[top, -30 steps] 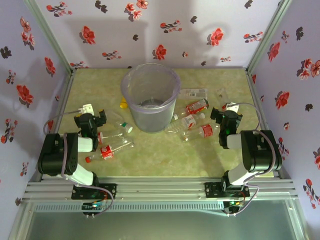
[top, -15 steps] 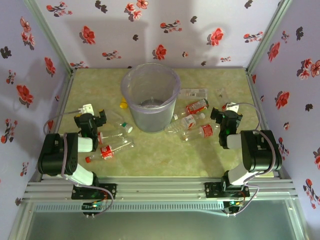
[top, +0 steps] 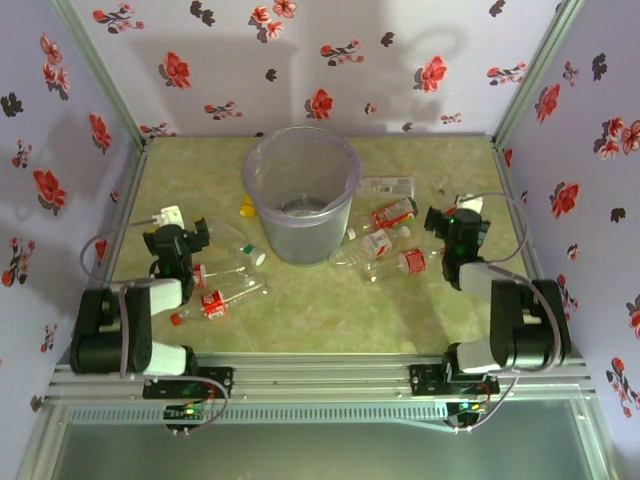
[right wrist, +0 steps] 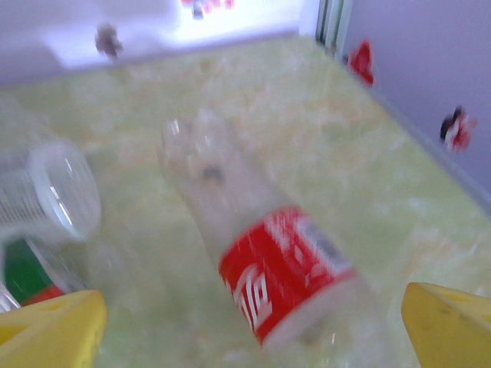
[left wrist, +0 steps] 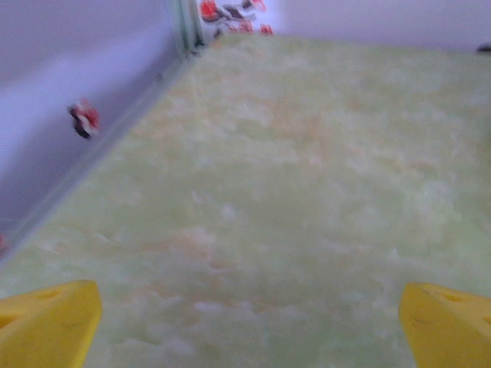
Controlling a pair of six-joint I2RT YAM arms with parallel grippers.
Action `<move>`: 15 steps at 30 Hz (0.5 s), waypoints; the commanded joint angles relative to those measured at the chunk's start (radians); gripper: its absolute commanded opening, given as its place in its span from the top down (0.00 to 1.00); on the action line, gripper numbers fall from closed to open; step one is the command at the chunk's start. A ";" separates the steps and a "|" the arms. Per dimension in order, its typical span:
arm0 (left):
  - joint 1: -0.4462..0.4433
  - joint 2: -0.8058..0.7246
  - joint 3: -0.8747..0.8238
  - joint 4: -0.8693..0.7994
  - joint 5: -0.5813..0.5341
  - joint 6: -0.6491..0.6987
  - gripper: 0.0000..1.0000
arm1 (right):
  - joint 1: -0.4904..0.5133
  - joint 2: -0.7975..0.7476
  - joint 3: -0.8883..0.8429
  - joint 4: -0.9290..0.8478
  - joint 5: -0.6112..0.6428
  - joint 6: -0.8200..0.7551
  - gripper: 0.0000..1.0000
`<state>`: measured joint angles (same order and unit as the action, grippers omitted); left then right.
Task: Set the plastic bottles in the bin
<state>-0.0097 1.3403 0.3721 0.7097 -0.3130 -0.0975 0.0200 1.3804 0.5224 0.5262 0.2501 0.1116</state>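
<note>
while one bin (top: pixel 285 238) stands, three red-labelled bottles (top: pixel 402 262) near it

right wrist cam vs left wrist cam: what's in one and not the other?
Right wrist adds: a red-labelled bottle lying on its side just ahead of the right tool, and a second clear bottle to its left. Left wrist adds: the corner post at the far left. Shared: green table, flowered wall, and yellow fingertips wide apart; the left tool is open too.
</note>
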 commanded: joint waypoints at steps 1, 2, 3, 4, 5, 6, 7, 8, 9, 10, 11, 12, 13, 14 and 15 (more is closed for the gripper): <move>-0.003 -0.185 0.114 -0.289 -0.104 -0.041 0.00 | -0.012 -0.102 0.206 -0.413 -0.015 0.006 0.01; -0.003 -0.228 0.163 -0.403 -0.114 -0.059 0.00 | -0.013 -0.104 0.260 -0.512 -0.010 0.013 0.01; -0.003 -0.260 0.206 -0.507 -0.119 -0.081 0.00 | -0.017 -0.097 0.324 -0.638 -0.001 0.024 0.01; -0.001 -0.287 0.254 -0.618 -0.121 -0.110 0.00 | -0.025 -0.080 0.387 -0.747 -0.003 0.034 0.01; 0.000 -0.304 0.305 -0.719 -0.121 -0.135 0.00 | -0.046 -0.053 0.453 -0.859 -0.016 0.052 0.01; 0.001 -0.312 0.348 -0.802 -0.111 -0.159 0.00 | -0.067 -0.020 0.509 -0.953 -0.041 0.064 0.01; 0.001 -0.317 0.392 -0.896 -0.078 -0.177 0.00 | -0.088 0.014 0.571 -1.035 -0.078 0.072 0.01; 0.001 -0.318 0.429 -0.966 -0.034 -0.195 0.00 | -0.102 0.043 0.615 -1.091 -0.102 0.076 0.01; -0.001 -0.319 0.453 -1.012 0.008 -0.210 0.00 | -0.109 0.068 0.645 -1.131 -0.109 0.074 0.01; -0.001 -0.322 0.471 -1.053 0.065 -0.228 0.00 | -0.112 0.093 0.680 -1.167 -0.105 0.060 0.01; -0.001 -0.327 0.485 -1.087 0.110 -0.247 0.00 | -0.117 0.129 0.707 -1.190 -0.099 0.041 0.01; -0.001 -0.332 0.488 -1.107 0.141 -0.268 0.00 | -0.124 0.160 0.729 -1.206 -0.099 0.023 0.01; -0.001 -0.339 0.488 -1.123 0.177 -0.287 0.00 | -0.131 0.200 0.761 -1.224 -0.115 -0.002 0.01; -0.001 -0.346 0.488 -1.136 0.212 -0.302 0.00 | -0.131 0.243 0.789 -1.236 -0.141 -0.043 0.01; -0.003 -0.349 0.488 -1.150 0.236 -0.317 0.00 | -0.132 0.279 0.810 -1.253 -0.157 -0.074 0.01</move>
<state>-0.0093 1.0096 0.8490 -0.2504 -0.2077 -0.3298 -0.1089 1.5845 1.2770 -0.5411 0.1539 0.1165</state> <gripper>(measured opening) 0.997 0.993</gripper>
